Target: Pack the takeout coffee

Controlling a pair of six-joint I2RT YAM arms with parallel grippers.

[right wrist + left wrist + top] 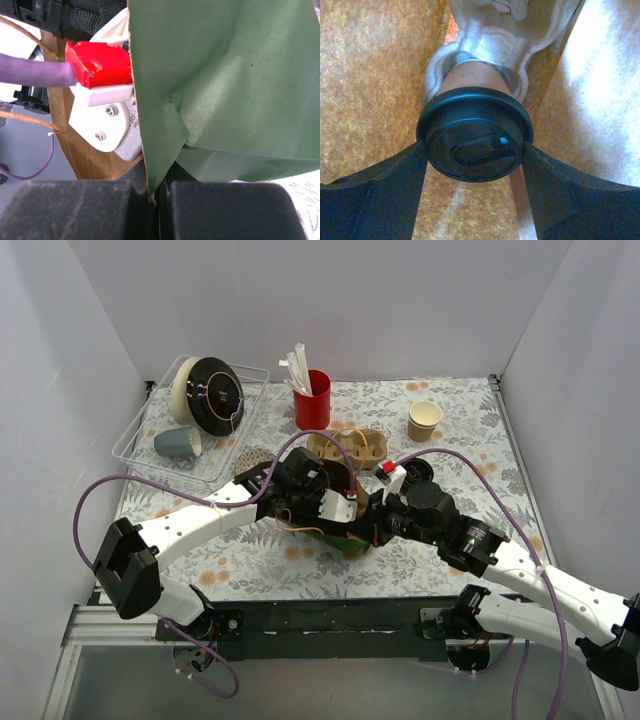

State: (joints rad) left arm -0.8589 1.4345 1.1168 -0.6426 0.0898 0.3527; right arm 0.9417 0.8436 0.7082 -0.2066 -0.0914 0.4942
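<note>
Clamping the takeout coffee point(472, 77) by its lid point(470, 125) inside the bag point(225, 75), my left claw point(475, 157) must squeeze lightly (paper walls probably crush); my right claw point(159, 200) pinches the bag's edge.

Likely lab: white enclosure walls point(70, 340)

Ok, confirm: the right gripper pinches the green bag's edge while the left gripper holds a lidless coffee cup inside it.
Not lidless: the left wrist view shows a black lid on the takeout coffee cup. Otherwise right: the right gripper pinches the edge of the green bag while the left gripper holds the cup inside it.
</note>
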